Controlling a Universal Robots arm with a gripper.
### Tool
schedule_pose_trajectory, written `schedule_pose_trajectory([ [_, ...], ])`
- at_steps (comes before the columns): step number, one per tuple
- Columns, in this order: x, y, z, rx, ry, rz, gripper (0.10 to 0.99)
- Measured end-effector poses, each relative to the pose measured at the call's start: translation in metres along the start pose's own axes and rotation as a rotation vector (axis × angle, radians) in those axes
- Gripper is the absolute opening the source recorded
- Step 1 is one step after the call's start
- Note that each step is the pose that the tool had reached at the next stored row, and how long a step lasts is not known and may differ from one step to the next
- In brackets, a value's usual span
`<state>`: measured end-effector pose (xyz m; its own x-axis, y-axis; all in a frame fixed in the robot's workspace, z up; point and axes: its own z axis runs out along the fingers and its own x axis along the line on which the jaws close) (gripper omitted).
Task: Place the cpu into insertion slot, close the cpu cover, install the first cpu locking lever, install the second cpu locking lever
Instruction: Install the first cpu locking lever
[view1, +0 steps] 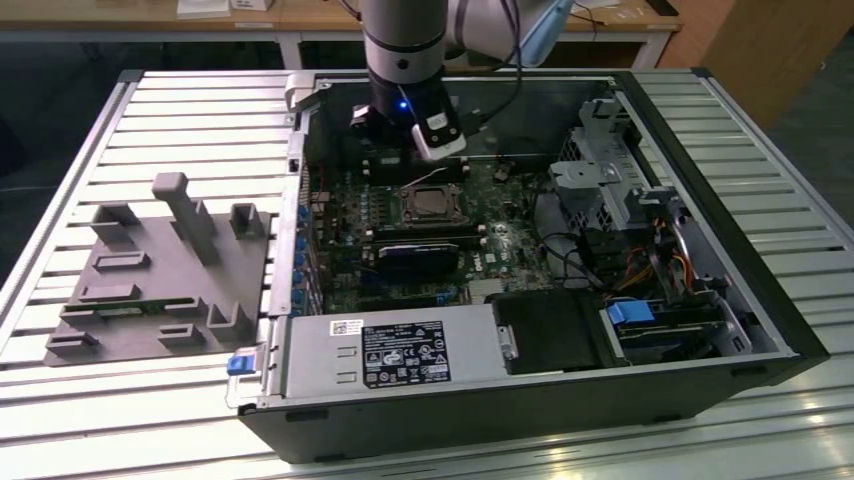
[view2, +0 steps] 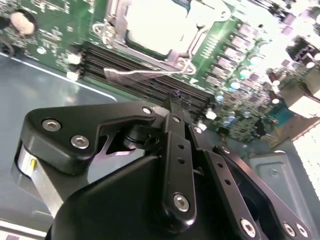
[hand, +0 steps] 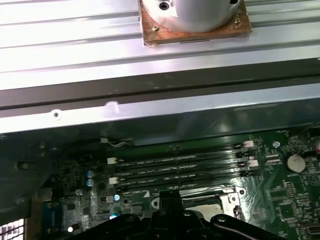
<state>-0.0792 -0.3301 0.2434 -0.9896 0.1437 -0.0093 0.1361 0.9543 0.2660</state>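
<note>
The insertion slot (view1: 430, 204) sits in the middle of the green motherboard inside the open case. In the second wrist view a pale cpu (view2: 150, 22) lies in it, and the silvery cpu cover (view2: 172, 56) lies flat around it. A thin wire locking lever (view2: 142, 74) runs along the socket's edge, over the memory slots. My gripper (view2: 174, 100) is shut with nothing in it. Its tip hovers just beside that lever. In the exterior view the gripper (view1: 424, 160) hangs over the far side of the socket. The first wrist view has the gripper (hand: 165, 197) in front of the socket (hand: 222, 200).
Long memory slots (hand: 180, 167) lie between the socket and the case wall (hand: 160, 107). A drive cage (view1: 614, 190) and cables fill the exterior view's right. The power supply (view1: 387, 355) is at the front. A grey fixture block (view1: 160, 270) stands on the slatted table outside.
</note>
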Motion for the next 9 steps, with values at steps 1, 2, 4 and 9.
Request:
schedule_pose_trajectory([
  [1, -0.0025, 0.0003, 0.0001, 0.000, 0.0000, 0.000, 0.106],
  [2, -0.0049, 0.0005, 0.0002, 0.000, 0.0002, 0.000, 0.106],
  [4, -0.0092, 0.0011, 0.0004, 0.000, 0.0001, 0.000, 0.106],
  [9, -0.0178, 0.0022, 0.0007, 0.000, 0.0002, 0.000, 0.106],
])
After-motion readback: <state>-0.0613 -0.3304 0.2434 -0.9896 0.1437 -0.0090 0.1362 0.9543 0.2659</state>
